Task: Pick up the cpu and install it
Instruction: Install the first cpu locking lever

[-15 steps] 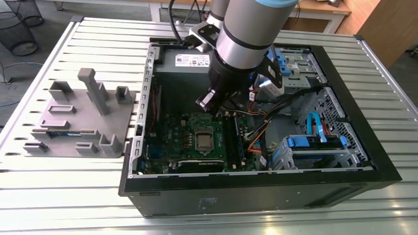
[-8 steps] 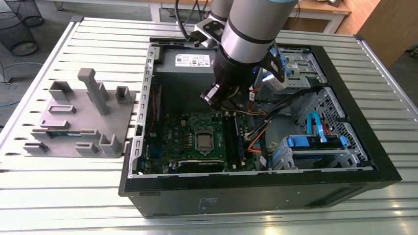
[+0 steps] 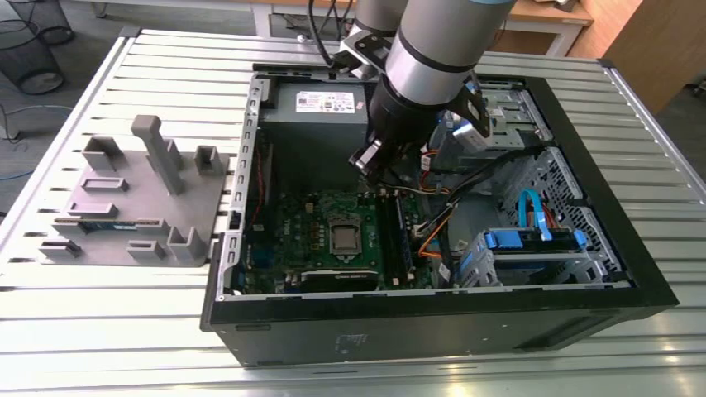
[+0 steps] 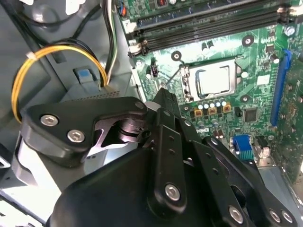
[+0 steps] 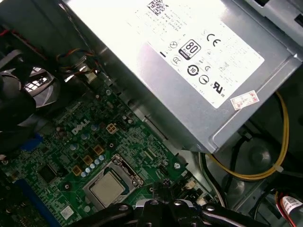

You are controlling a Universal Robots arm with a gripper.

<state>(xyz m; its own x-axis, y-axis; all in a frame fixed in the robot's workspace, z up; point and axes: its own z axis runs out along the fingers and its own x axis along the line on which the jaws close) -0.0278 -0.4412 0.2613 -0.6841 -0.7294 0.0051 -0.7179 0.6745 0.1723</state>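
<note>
The cpu [image 4: 213,81] is a small square chip with a shiny silver top. It lies flat in the motherboard socket, inside the socket's metal frame, and shows in both wrist views [image 5: 108,187] and in the exterior view [image 3: 345,237]. My gripper [image 3: 371,164] hangs inside the open computer case [image 3: 441,302], above the board's edge near the power supply. It is apart from the cpu and above it. Both wrist views show the black gripper [image 4: 163,94] with its fingers together [image 5: 163,204] and nothing between them.
The big grey power supply [image 5: 189,71] sits just behind the socket. Yellow cables [image 4: 57,52] loop beside it and memory slots [image 4: 208,26] run along the board. A blue drive cage [image 3: 530,248] fills the case's right. A grey parts fixture [image 3: 132,198] stands on the table at the exterior view's left.
</note>
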